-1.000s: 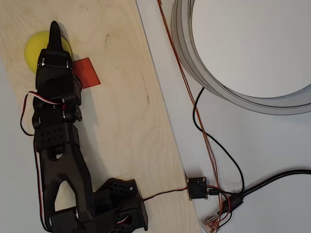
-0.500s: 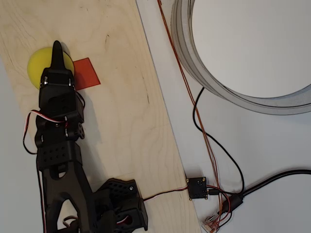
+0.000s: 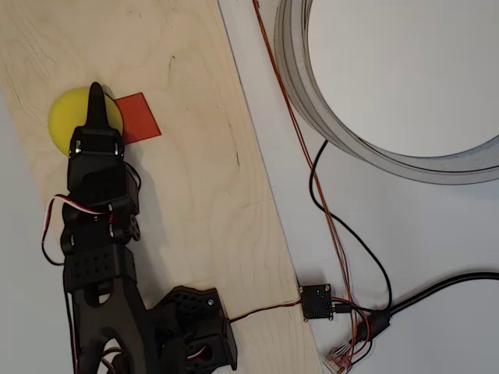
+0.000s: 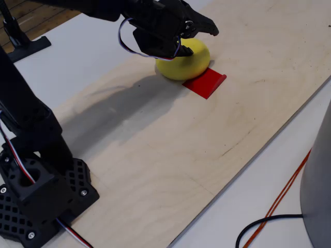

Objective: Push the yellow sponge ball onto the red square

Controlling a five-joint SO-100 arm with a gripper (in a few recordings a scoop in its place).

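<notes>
The yellow sponge ball (image 3: 66, 121) lies at the upper left of the wooden board (image 3: 203, 195), its right edge meeting the left edge of the red square (image 3: 139, 115). My black gripper (image 3: 96, 93) is part open, its pointed tip lying across the ball's right half and pointing up the picture. In the fixed view the gripper (image 4: 209, 30) reaches over the top of the ball (image 4: 181, 66), with the red square (image 4: 206, 81) just in front of and to the right of the ball. Part of the ball is hidden under the gripper.
A large grey ring (image 3: 312, 101) lies off the board at the upper right. Orange and black cables (image 3: 327, 210) run down to a small circuit board (image 3: 317, 301). The arm's base (image 3: 191, 327) stands on the board's lower left corner.
The gripper has drawn back toward the base, down the overhead picture, and the ball has come with it, down and slightly right, up to the red square's left edge.
</notes>
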